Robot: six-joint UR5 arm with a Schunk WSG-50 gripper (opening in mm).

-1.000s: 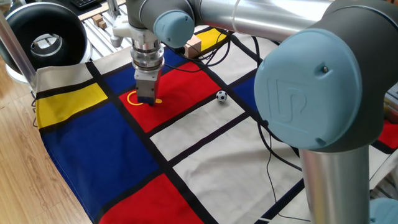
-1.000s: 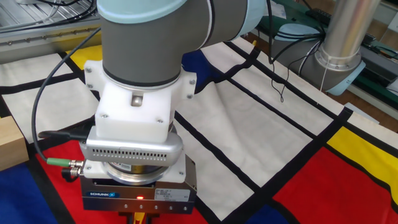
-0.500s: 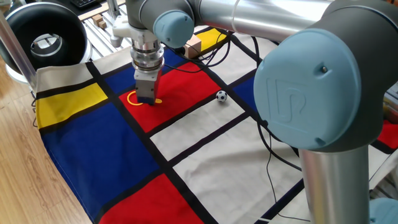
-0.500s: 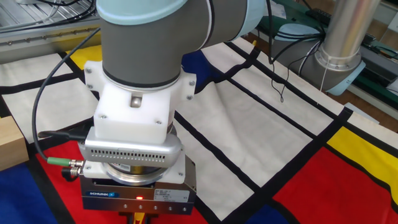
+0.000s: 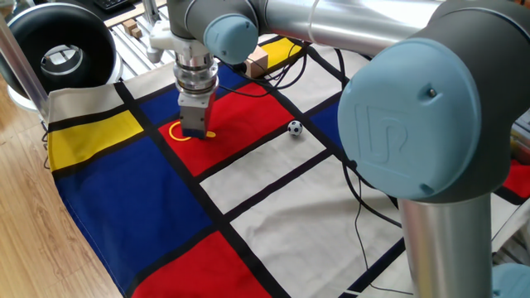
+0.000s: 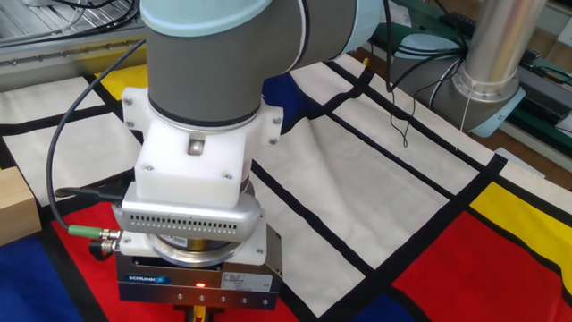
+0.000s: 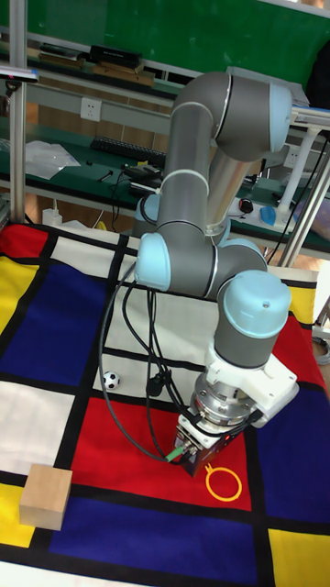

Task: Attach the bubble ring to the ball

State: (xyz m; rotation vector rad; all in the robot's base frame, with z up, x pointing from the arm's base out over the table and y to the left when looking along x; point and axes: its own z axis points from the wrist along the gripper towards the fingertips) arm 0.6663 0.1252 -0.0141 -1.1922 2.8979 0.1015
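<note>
While the small thin yellow plastic bubble ring (image 7: 223,483) lay flat on a red panel of the cloth, its loop showed complete in the tall fixed view, with the handle end pointing toward the hand (image 5: 195,132). In one fixed view the hand stood upright, down at the cloth, directly over the handle side of the ring (image 5: 180,130), covering that part. Whether the fingers were spread or pressed together on the handle could not be told: the tips were hidden behind the hand body in every view. The other fixed view showed only the wrist flange and the hand housing (image 6: 198,277) from above, with a sliver of yellow beneath it.

Judgement: the vertical approach over the handle suited a pinch there, leaving the loop free to drop over the ball.

Tiny black-and-white soccer-patterned ball (image 5: 295,127) sat on the same cloth, near the black line bordering the red panel, well apart from the ring. It also showed in the tall fixed view (image 7: 111,380). Ring not yet attached.

Tan wooden cube (image 7: 46,496) rested at the cloth's edge on a yellow panel, clear of both. Colour-block cloth (image 5: 124,190) covered the surface; black cables (image 7: 137,367) trailed across it near the ball. Judged risk: the light ball could roll if nudged.
</note>
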